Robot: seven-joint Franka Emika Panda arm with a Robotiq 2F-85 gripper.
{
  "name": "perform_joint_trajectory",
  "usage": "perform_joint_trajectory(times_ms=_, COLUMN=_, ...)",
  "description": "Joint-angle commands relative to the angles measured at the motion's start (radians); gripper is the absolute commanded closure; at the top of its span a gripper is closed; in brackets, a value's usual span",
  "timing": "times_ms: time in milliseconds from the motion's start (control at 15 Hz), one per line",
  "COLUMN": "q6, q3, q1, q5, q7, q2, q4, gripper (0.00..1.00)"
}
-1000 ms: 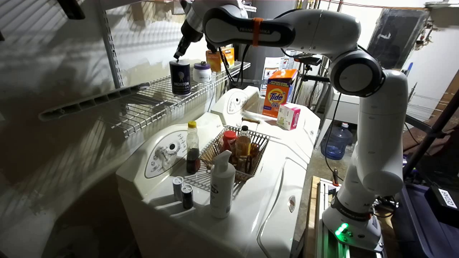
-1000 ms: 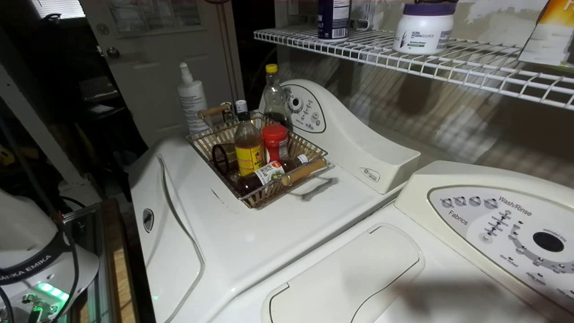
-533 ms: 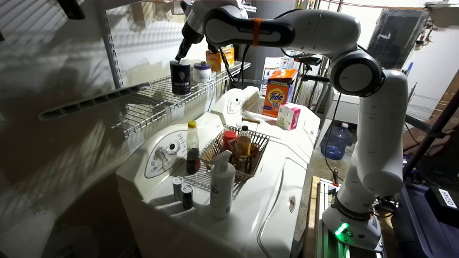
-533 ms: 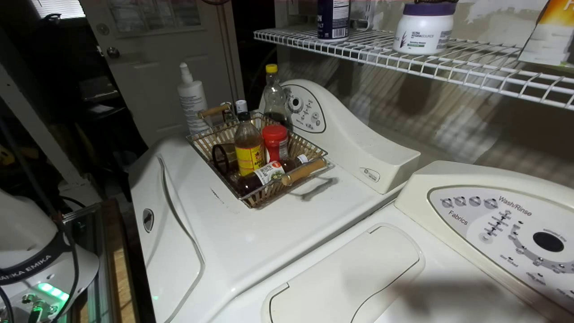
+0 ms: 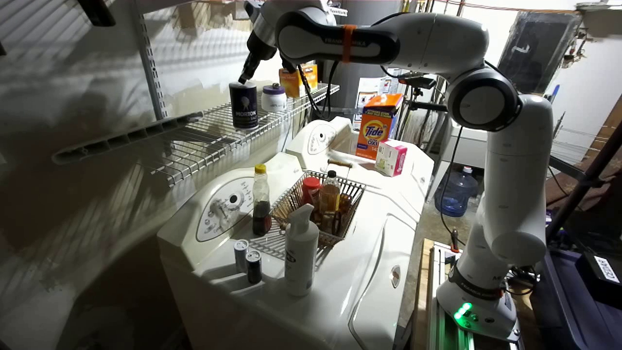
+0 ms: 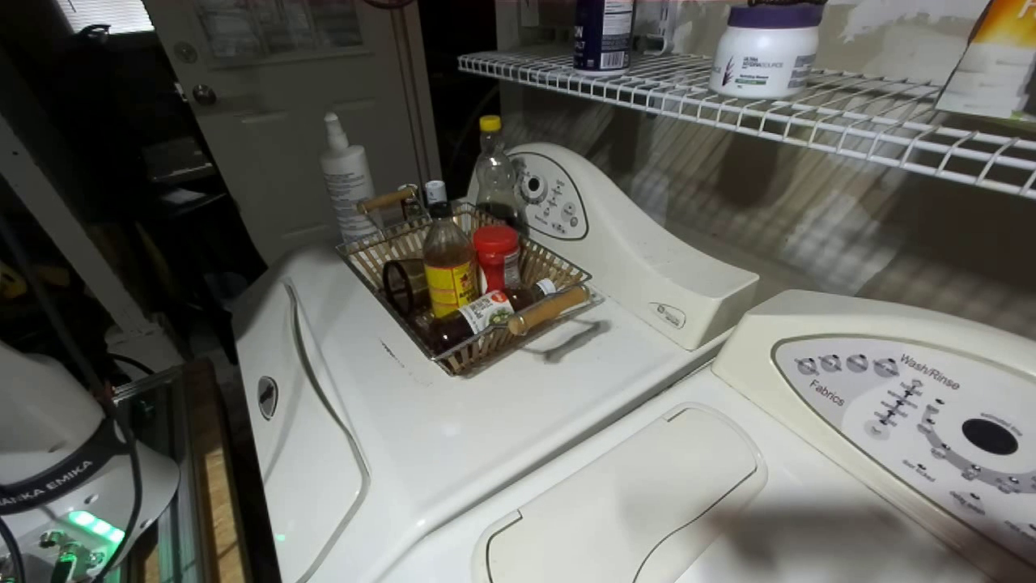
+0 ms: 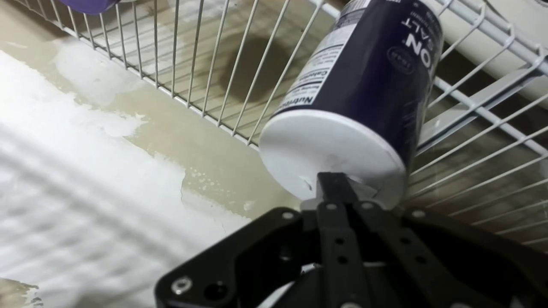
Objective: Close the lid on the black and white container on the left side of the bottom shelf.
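We judge reaching done, pressing pending: our closed gripper (image 7: 332, 182) is at the salt can's (image 7: 367, 96) lid (image 7: 364, 188), near the table's (image 6: 789, 125) front edge.

My wire-shelf worktop (image 6: 680, 95) runs long and narrow, a pale grid with a low raised rim; on it I see a dark blue salt container (image 5: 244, 106) with a white top, standing upright; a purple-lidded white jar (image 6: 761, 58) stands upright between it and an orange box (image 5: 298, 81), apart from both; all three rest straight on the wires.
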Motion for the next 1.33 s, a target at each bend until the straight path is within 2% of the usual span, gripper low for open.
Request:
perform_joint_trajectory(times_ms=0, q6=-0.004, q3=-0.004, q1=0.004, q5=-0.019, q7=-0.003, q2=-0.020, q4=-0.004, gripper=0.67)
perform_joint_trajectory(times_ms=533, q6=0.046, q3=-0.004, q1=-0.017, q5=0.023, q7=0.016, q2=-0.118, q4=-0.088, gripper=0.12)
perform_joint_trajectory(times_ms=667, q6=0.069, q3=-0.001, q1=-0.030, q5=0.054, q7=0.027, q2=-0.154, q4=-0.131, gripper=0.01)
perform_joint_trajectory(times_ms=1267, q6=0.321, q3=-0.005, q1=-0.059, q5=0.293, q7=-0.001, q2=-0.405, q4=-0.517, gripper=0.00)
